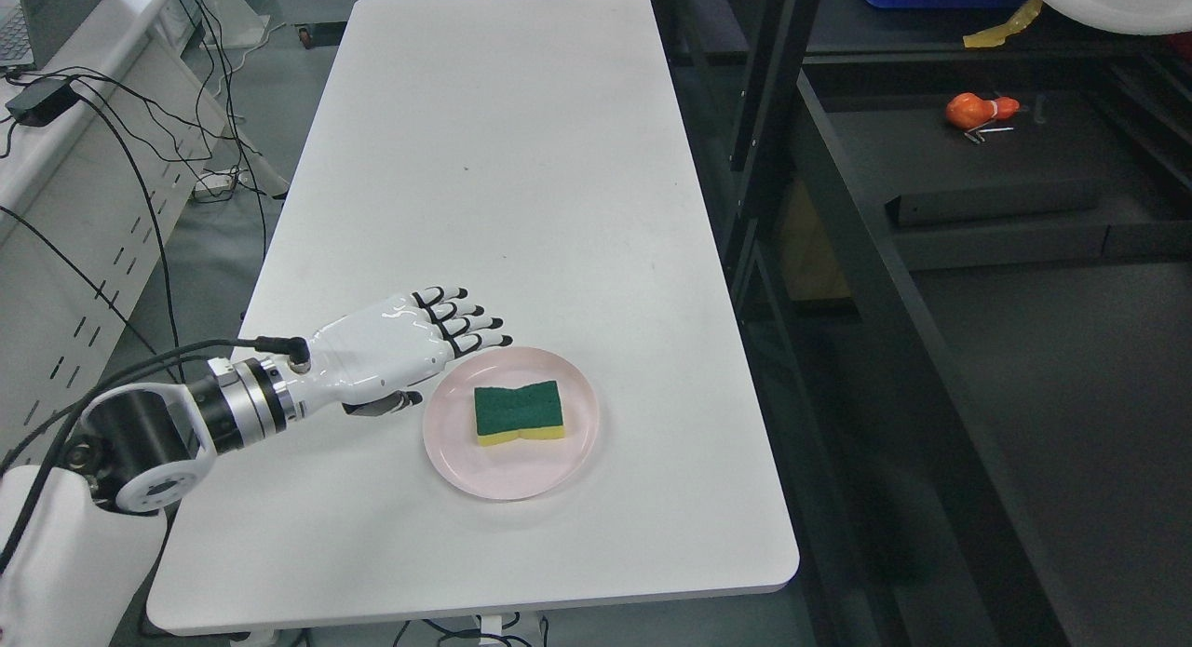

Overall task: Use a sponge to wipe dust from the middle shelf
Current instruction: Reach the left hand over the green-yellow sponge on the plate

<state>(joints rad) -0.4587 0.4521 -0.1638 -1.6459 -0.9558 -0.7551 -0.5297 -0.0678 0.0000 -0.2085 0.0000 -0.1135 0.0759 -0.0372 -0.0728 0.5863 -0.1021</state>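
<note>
- Hovering just left of the pink plate [447,461], the left hand [391,349] hangs over the white table [503,163], fingers [466,323] stretched out flat and holding nothing.
- Green-topped, yellow-bottomed, the sponge [520,412] lies flat in the middle of the plate, clear of the hand.
- Fingertips reach just past the plate's upper-left rim; the thumb [384,405] points at its left edge.
- Right of the plate, beyond the table edge, stands the dark shelf [931,349], an orange object [978,110] lying far back on it.
</note>
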